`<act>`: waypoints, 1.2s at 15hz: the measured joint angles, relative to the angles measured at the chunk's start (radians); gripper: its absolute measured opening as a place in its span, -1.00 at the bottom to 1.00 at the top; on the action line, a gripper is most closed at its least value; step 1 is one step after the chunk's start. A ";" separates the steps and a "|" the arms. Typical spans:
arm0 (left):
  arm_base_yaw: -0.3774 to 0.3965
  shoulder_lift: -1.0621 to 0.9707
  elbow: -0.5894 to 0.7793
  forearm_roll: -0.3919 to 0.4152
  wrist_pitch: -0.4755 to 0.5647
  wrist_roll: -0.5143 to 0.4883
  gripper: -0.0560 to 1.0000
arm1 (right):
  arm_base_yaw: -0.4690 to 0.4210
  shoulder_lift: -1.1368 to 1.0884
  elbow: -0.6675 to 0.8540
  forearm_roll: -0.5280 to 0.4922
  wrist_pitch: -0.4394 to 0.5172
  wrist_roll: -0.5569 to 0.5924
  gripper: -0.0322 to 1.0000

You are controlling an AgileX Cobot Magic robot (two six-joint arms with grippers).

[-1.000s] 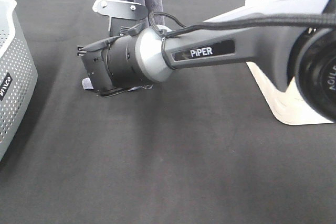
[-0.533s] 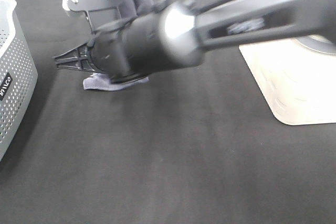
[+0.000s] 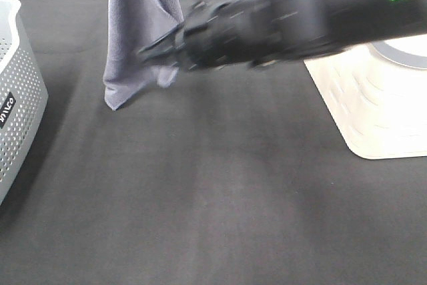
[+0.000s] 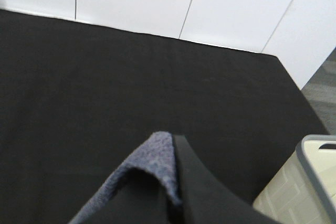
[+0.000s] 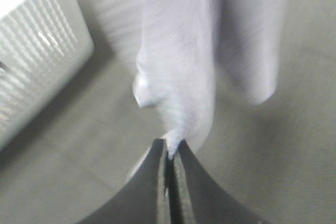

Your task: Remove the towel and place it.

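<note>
Exterior high view: the towel (image 3: 133, 31) is seen hanging over the far left of the desk (image 3: 233, 218). It is gripped by the closed left pincer (image 4: 177, 153), and its lower edge is pinched by the closed right pincer (image 5: 169, 153).

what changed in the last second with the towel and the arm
The right gripper, shut on the towel, rose from just above the table and pulled back toward the right. That lifted the towel's lower end, which had lain bunched on the table; the towel now hangs freely, with one corner low near the surface. The basket and the white base stayed put.
</note>
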 joint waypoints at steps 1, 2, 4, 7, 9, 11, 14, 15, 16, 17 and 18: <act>0.019 0.000 0.000 -0.034 -0.004 -0.021 -0.89 | -0.035 -0.039 0.030 0.000 0.040 -0.001 -0.90; 0.039 0.000 0.000 -0.072 -0.018 -0.030 -0.89 | -0.064 -0.070 0.053 0.000 0.074 -0.002 -0.90; 0.073 0.000 0.000 -0.155 -0.055 -0.035 -0.89 | -0.088 -0.120 0.072 -0.035 0.155 0.020 -0.90; 0.085 0.000 0.000 -0.201 -0.078 -0.017 -0.89 | -0.089 -0.132 0.064 -0.452 0.352 0.313 -0.90; 0.085 -0.001 0.000 -0.223 -0.078 -0.016 -0.89 | -0.089 -0.132 -0.006 -0.966 0.465 0.740 -0.90; 0.085 -0.001 0.000 -0.231 -0.076 -0.016 -0.89 | -0.089 -0.132 -0.127 -1.489 0.633 1.097 -0.90; 0.088 -0.005 0.000 -0.237 -0.080 -0.144 -0.89 | -0.089 -0.132 -0.321 -1.988 0.897 1.272 -0.90; 0.093 -0.007 0.000 -0.216 -0.084 -0.225 -0.89 | -0.089 -0.132 -0.374 -2.066 0.953 1.246 -0.90; 0.100 -0.008 0.000 -0.201 -0.085 -0.283 -0.89 | -0.089 -0.132 -0.422 -2.123 0.985 1.203 -0.90; 0.103 -0.010 0.002 -0.194 -0.082 -0.307 -0.89 | -0.089 -0.132 -0.467 -2.168 1.005 1.146 -0.90; 0.104 -0.016 0.008 -0.192 -0.082 -0.316 -0.89 | -0.089 -0.132 -0.486 -2.198 1.011 1.116 -0.90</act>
